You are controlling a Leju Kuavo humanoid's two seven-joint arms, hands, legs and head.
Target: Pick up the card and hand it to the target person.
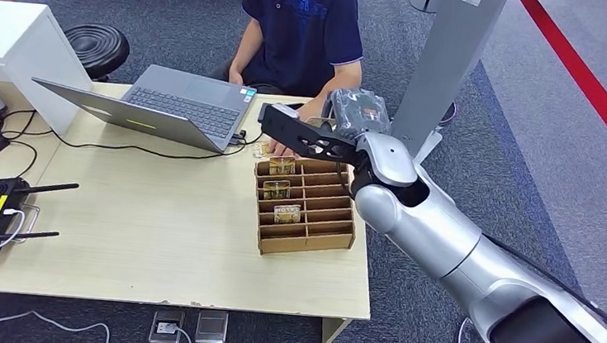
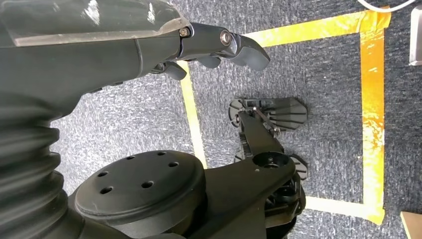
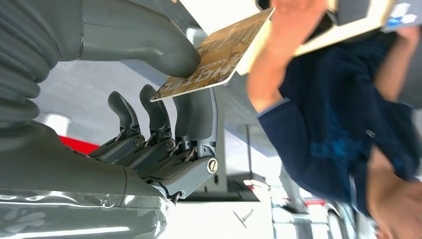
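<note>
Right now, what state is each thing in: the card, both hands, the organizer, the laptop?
Card: pinched between the right hand's thumb and fingers, clear of the organizer.
Right hand: holds the card out toward the person.
Left hand: hanging over the floor, fingers curled, holding nothing.
Wooden organizer: on the table, three cards standing in its slots.
Laptop: open.

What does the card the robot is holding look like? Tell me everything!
The card is thin, flat and golden-brown with rounded corners and pale lettering too blurred to read. It looks like stiff plastic. The right hand pinches one end between thumb and fingers, while the far end sticks out towards the person in the dark blue shirt.
</note>
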